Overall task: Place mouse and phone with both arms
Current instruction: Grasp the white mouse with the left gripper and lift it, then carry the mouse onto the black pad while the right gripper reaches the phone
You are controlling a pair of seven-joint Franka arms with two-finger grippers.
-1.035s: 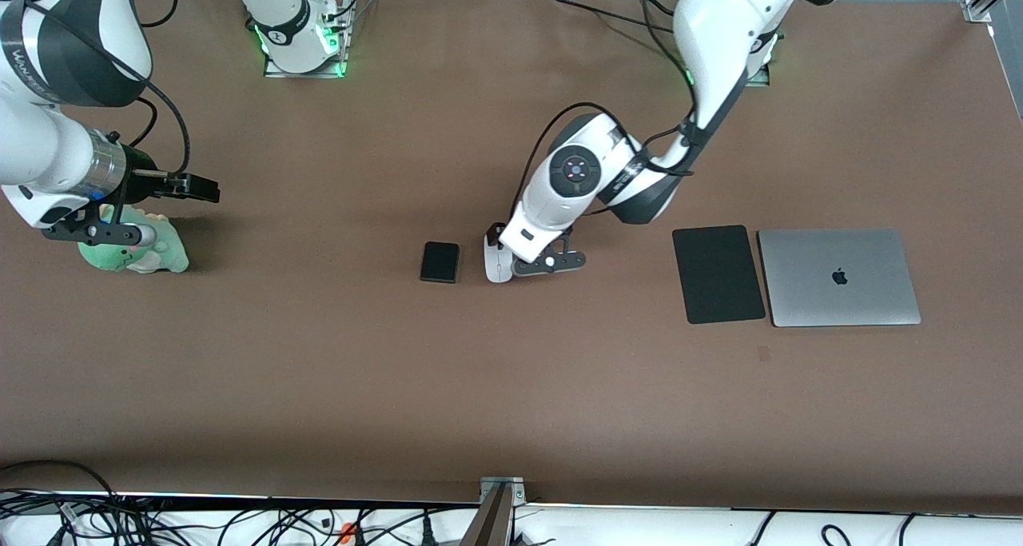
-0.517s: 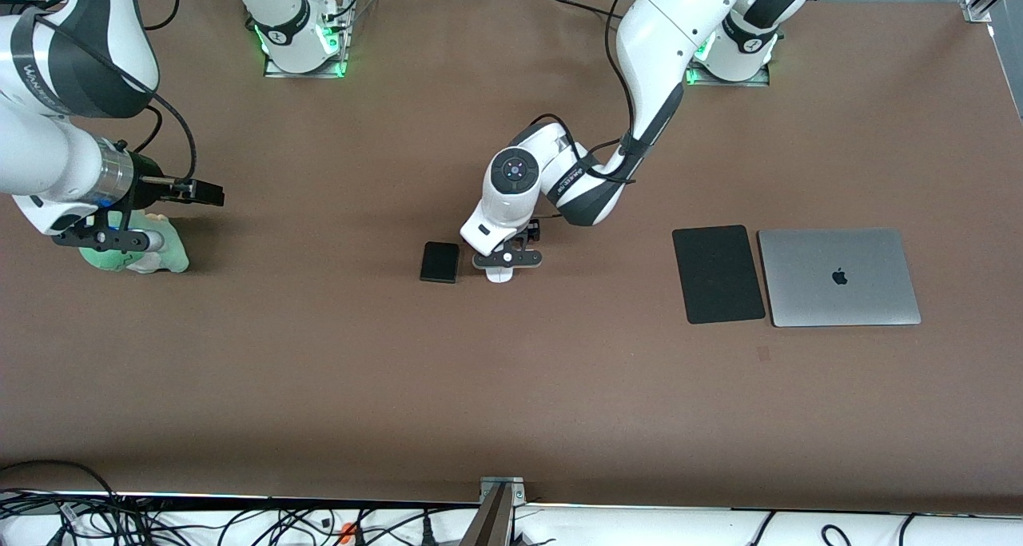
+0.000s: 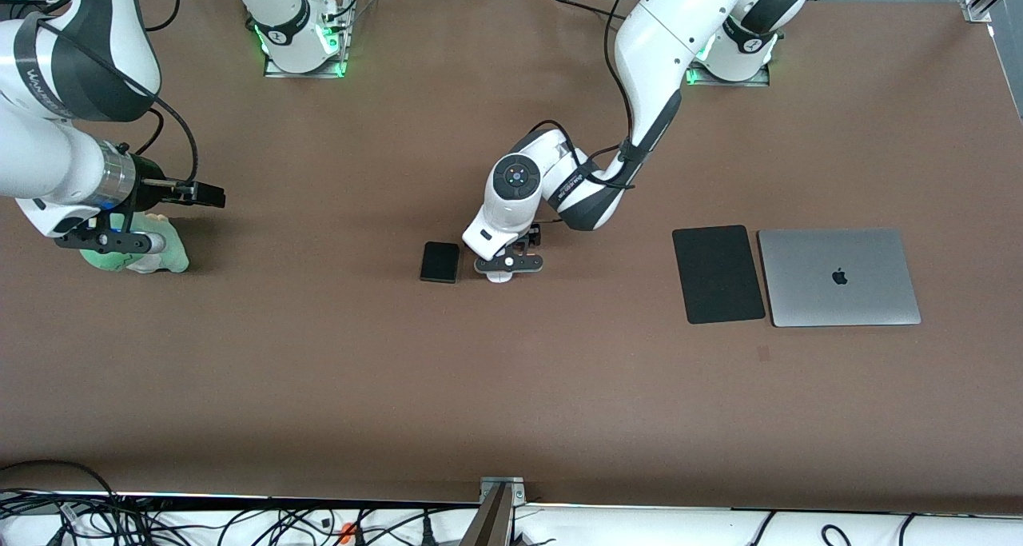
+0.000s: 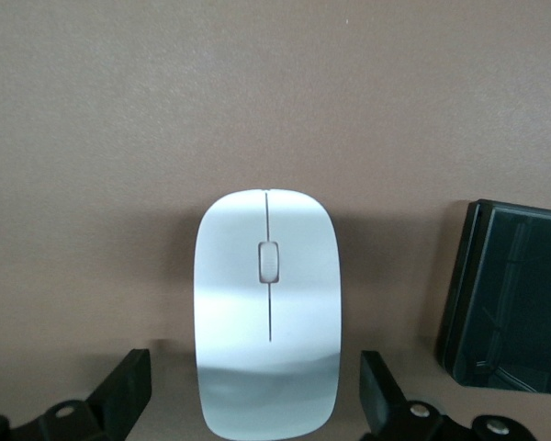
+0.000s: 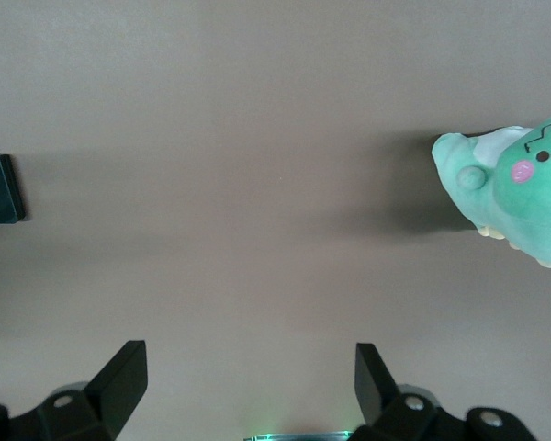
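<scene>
1. the mouse (image 4: pixel 267 317) lies on the brown surface (image 3: pixel 320 370) mid-table, the phone (image 3: pixel 440 261) just beside it at 9 o'clock, toward the right arm's end.
2. the left tool (image 3: pixel 508 263) has come down over the mouse and now straddles it, fingers (image 4: pixel 129 386) apart, not touching; a grasp looks close.
3. only the left wrist view shows those side gaps; the front view hides most of the mouse under the wrist.
4. the right tool (image 3: pixel 112 240) waits beside a green plush toy (image 3: pixel 148 252), its fingers (image 5: pixel 124 372) spread on nothing.
5. black mat (image 3: pixel 718 273) and laptop (image 3: pixel 838 276) lie at 3 o'clock.
</scene>
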